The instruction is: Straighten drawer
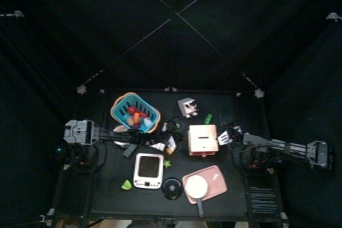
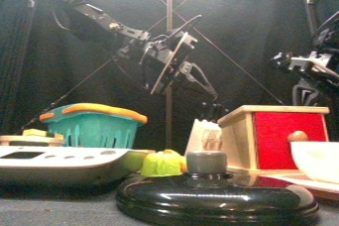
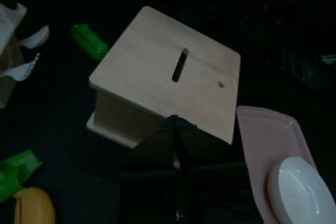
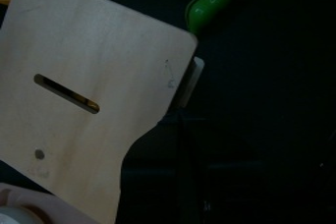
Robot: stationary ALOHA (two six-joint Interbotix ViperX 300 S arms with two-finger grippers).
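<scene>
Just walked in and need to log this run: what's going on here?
Two robot arms are working on a small wooden drawer among clutter on the table. Both wrist cameras look down on its slotted top. In the front view the left end effector hangs above the table, holding nothing. A pink dish lies beside the drawer.
</scene>
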